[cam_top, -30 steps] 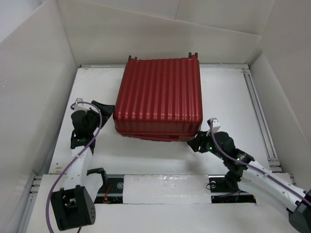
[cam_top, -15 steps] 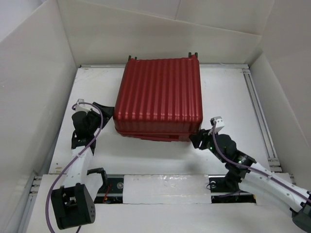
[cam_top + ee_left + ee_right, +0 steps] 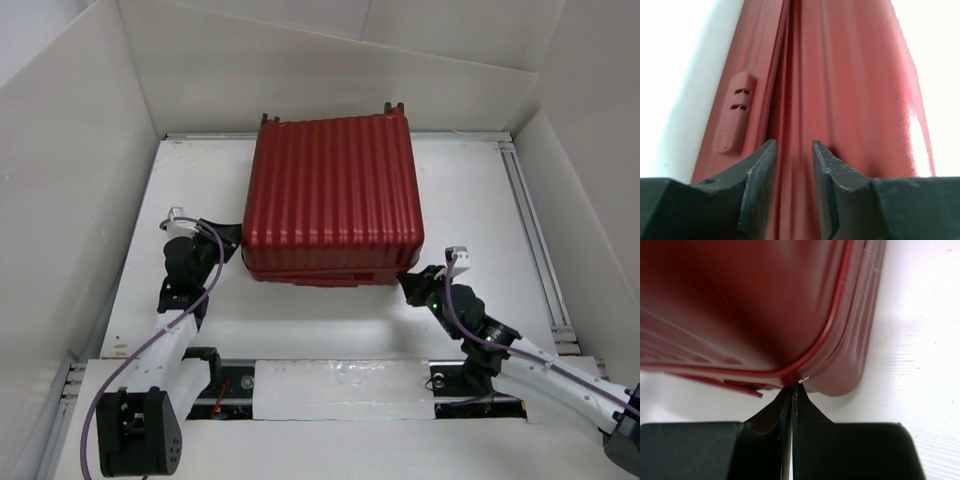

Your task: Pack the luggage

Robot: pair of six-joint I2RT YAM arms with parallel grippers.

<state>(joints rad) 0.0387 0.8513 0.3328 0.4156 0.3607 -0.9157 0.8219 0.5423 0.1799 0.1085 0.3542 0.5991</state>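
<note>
The luggage [image 3: 330, 195], a red ribbed suitcase, lies flat with its lid down at the middle back of the table. My left gripper [image 3: 232, 242] is at its near left corner. In the left wrist view the left gripper [image 3: 793, 150] has its jaws a narrow gap apart, astride a ridge of the luggage [image 3: 850, 75] beside the zipper seam; whether they clamp it I cannot tell. My right gripper [image 3: 408, 284] is at the near right corner. There the right gripper [image 3: 792, 390] is shut, its tips against the seam of the luggage [image 3: 740, 300] at a small pale tab [image 3: 803, 379].
White walls enclose the table on the left, back and right. A metal rail [image 3: 525, 200] runs along the right side. A white strip [image 3: 340, 385] lies between the arm bases at the near edge. A red strap [image 3: 747, 388] hangs below the seam.
The right gripper has moved up to the luggage's corner and shut at the seam. The left gripper has moved right and narrowed. The luggage has shifted slightly to the right.
</note>
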